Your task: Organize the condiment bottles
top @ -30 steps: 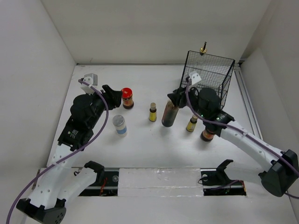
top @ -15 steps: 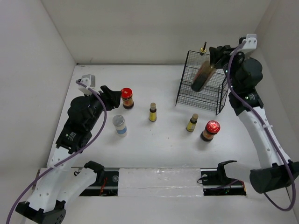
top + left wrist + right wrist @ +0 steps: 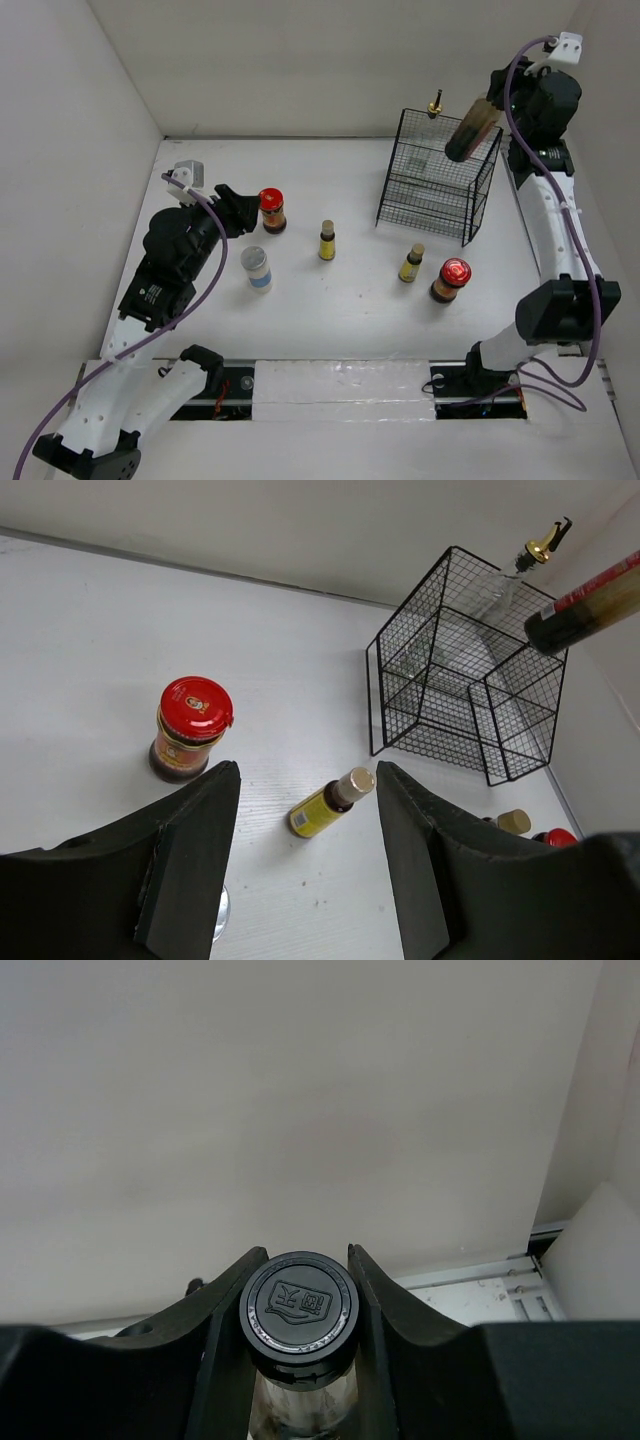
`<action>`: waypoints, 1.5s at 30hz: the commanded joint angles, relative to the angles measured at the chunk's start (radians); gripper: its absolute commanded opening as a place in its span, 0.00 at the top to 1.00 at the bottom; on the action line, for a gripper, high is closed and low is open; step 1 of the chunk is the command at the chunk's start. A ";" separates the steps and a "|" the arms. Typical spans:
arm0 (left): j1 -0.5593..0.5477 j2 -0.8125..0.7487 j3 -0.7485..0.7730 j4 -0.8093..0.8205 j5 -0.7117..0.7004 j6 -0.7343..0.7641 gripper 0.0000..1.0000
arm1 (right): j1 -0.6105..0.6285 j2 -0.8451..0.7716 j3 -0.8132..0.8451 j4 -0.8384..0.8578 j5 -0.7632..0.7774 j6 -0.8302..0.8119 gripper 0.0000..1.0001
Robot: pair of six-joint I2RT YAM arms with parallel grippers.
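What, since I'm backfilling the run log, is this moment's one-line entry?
right fingers: shut on dark black-capped bottle, tilted above black wire basket | left fingers: open, short of red-lidded jar | stage: bottle not yet placed

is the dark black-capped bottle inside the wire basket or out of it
Out. The dark bottle hangs tilted in the right gripper, clamped at its cap, in the air by the basket top rim, not resting inside.

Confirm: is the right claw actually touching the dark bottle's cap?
Touching. The right wrist view shows the right claw with both fingers pressed flush against the sides of the black cap of the dark bottle, no gap visible.
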 commanded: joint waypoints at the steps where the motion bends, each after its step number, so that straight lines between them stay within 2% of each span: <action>1: 0.004 -0.011 -0.011 0.057 0.009 -0.003 0.47 | -0.010 0.004 0.147 0.145 0.003 0.020 1.00; 8: 0.004 -0.011 -0.011 0.057 0.000 -0.003 0.47 | -0.019 0.121 0.245 0.145 0.062 0.020 1.00; 22: 0.004 0.009 -0.011 0.047 -0.009 -0.003 0.47 | -0.001 0.190 0.180 0.225 0.087 -0.010 1.00; 31: 0.004 0.009 -0.011 0.047 -0.009 -0.003 0.47 | 0.071 0.190 0.155 0.330 0.251 -0.096 1.00; 34: 0.004 0.009 -0.011 0.047 -0.009 -0.003 0.47 | 0.080 0.190 0.114 0.341 0.251 -0.106 1.00; 38: 0.004 0.009 -0.011 0.047 -0.009 -0.003 0.47 | 0.100 0.168 -0.047 0.407 0.262 -0.106 1.00; 45: 0.004 0.009 -0.011 0.047 -0.009 -0.003 0.47 | 0.100 0.187 -0.144 0.418 0.253 -0.077 0.99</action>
